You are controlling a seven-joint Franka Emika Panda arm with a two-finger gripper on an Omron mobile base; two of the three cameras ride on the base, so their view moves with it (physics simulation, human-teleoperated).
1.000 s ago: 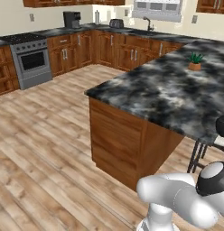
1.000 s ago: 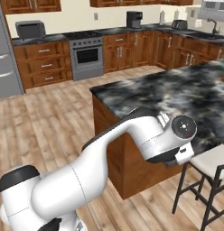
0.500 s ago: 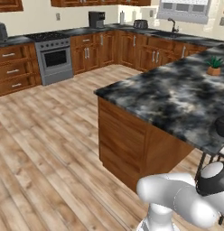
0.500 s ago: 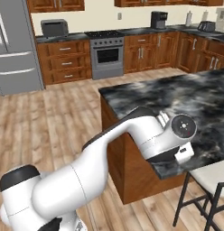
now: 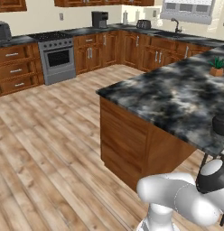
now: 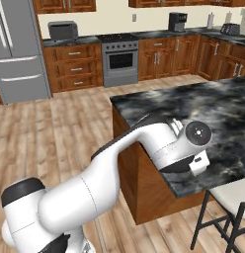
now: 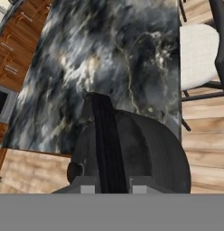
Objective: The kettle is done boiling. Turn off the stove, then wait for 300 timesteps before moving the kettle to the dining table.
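In the hand view my gripper (image 7: 112, 186) is shut on the black arched handle of the dark rounded kettle (image 7: 145, 149). Below the kettle lies the marbled top of the dining table (image 7: 109, 54), near its edge; whether the kettle rests on it I cannot tell. In the left base view the kettle (image 5: 221, 124) shows at the far right, over the near corner of the dining table (image 5: 168, 94). The stove (image 5: 57, 54) stands against the back wall, also in the right base view as the stove (image 6: 119, 53). My arm bends over the dining table (image 6: 223, 113).
A white-seated stool (image 6: 233, 197) stands at the table's near side, the same stool (image 7: 197, 54) beside the edge. A small potted plant (image 5: 217, 67) sits on the far end. Fridge (image 6: 18, 54), microwave (image 6: 62, 30) and coffee machine (image 5: 99, 19) line the back. Wood floor lies open to the left.
The whole picture has shifted right in both base views, so the base has moved. The arm keeps its pose and the gripper stays shut on the kettle.
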